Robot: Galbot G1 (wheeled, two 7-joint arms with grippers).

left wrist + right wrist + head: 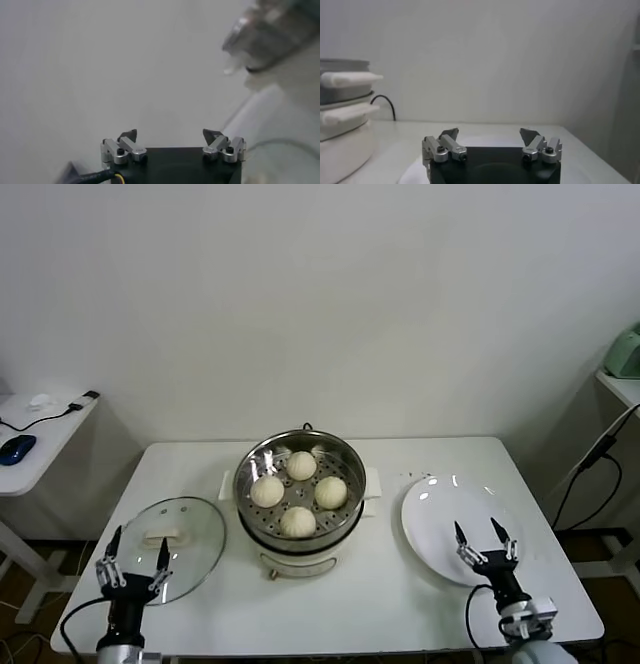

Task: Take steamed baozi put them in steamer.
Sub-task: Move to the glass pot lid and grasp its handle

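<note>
White worktop carries four soft, cream-white steamed baozi already in the shiny steel steamer; both hands, left hand and right hand, are seen spread, empty; cupping low at the sides is judged gentlest.

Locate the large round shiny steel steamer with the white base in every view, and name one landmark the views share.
Head view: the large round shiny steel steamer stands mid-table, four cream-white round buns inside.
Left wrist view: a blurred shiny shape in the upper right corner may be it; cannot tell.
Right wrist view: its white-handled side fills the left edge.
Shared landmark: the white table and the plain wall behind it.
</note>
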